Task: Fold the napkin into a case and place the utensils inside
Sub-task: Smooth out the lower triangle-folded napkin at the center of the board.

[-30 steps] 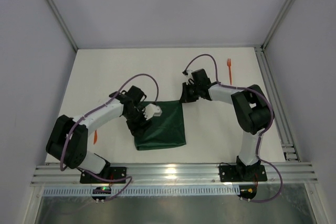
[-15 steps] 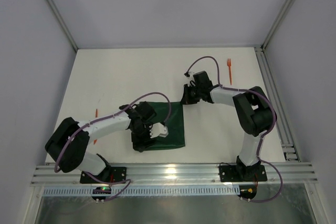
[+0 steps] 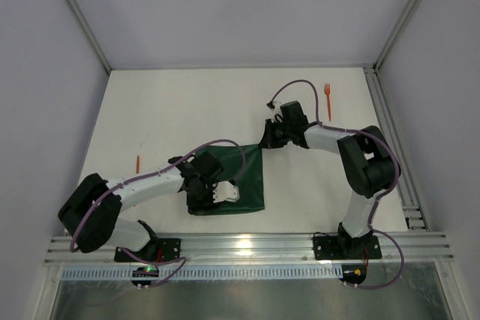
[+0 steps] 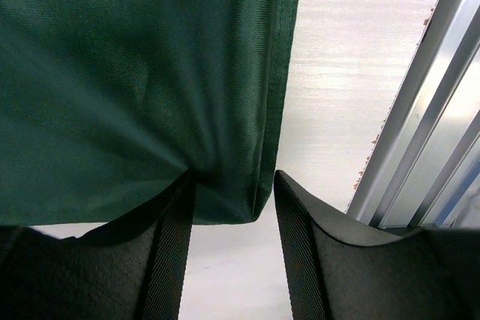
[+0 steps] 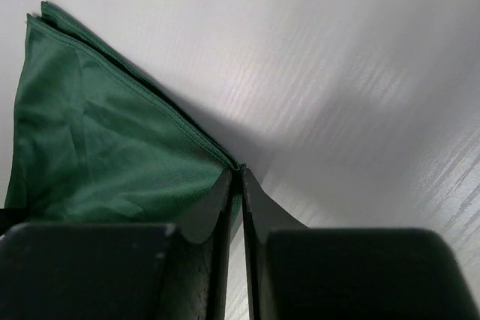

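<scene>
Nearest to me, the left gripper (image 4: 232, 192) sat low over the near edge of the napkin (image 3: 247, 174), close to the metal rail (image 4: 420, 103) at the front of the table (image 3: 172, 110). In its wrist view the 2 fingers (image 4: 169, 252) stood apart with the napkin's hemmed near corner lying between them, one finger pressing a crease into the cloth, so I read that gripper as open and straddling the edge, not yet pinching it. The napkin itself lay flat as a dark green, roughly square fold in the middle of the table, between the 2 arms. Off to its left, well apart, lay 1 small orange utensil (image 3: 138, 163), too thin for me to tell what kind. Further out, the right gripper (image 5: 241, 185) was closed tight on the napkin's far right corner, where the wrist view showed at least 2 layers of hem meeting at the fingers. Beyond that, near the far right edge of the table, lay the orange fork (image 3: 328, 100), untouched. I judged the work to be in the folding step: the cloth was too wide to be a narrow case, and both utensils were outside it. The next move, as I saw it, called for the left fingers to close on that near corner so both arms could carry an edge across together, with the layers held square.
</scene>
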Tool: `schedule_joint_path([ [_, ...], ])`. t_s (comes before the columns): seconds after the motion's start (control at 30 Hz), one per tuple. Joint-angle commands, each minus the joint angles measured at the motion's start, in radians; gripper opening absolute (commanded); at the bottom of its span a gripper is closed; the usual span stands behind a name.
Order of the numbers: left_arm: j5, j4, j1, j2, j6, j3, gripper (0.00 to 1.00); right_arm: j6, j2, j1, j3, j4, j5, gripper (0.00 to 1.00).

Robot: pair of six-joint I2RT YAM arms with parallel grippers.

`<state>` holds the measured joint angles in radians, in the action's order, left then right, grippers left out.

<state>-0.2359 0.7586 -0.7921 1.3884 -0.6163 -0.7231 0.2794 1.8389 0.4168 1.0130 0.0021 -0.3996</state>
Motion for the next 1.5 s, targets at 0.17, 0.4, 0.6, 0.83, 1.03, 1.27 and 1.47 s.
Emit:
schedule_joint_path([
  [0.17,-0.026,0.051,-0.007,-0.049,-0.054,-0.004,0.63,-0.043,-0.105,-0.007,-0.002,-0.065,-0.030,0.40],
  [0.4,-0.017,0.133,-0.007,-0.095,-0.111,-0.015,0.69,-0.109,-0.276,-0.007,-0.060,-0.148,-0.048,0.47],
  [0.6,-0.010,0.025,-0.025,-0.107,-0.092,0.053,0.69,-0.132,-0.409,-0.007,-0.123,-0.145,-0.130,0.47],
  [0.83,0.046,-0.085,-0.076,-0.121,-0.096,0.131,0.63,-0.200,-0.538,-0.006,-0.156,-0.165,-0.156,0.47],
  [1.03,0.082,-0.159,-0.113,-0.141,-0.079,0.169,0.42,-0.250,-0.602,-0.006,-0.185,-0.175,-0.197,0.46],
  [1.27,0.110,-0.216,-0.122,-0.192,-0.062,0.197,0.17,-0.506,-0.751,0.069,-0.273,-0.183,-0.185,0.46],
  [1.47,0.099,-0.200,-0.122,-0.233,-0.065,0.194,0.07,-1.024,-0.943,0.292,-0.422,-0.246,-0.126,0.52],
])
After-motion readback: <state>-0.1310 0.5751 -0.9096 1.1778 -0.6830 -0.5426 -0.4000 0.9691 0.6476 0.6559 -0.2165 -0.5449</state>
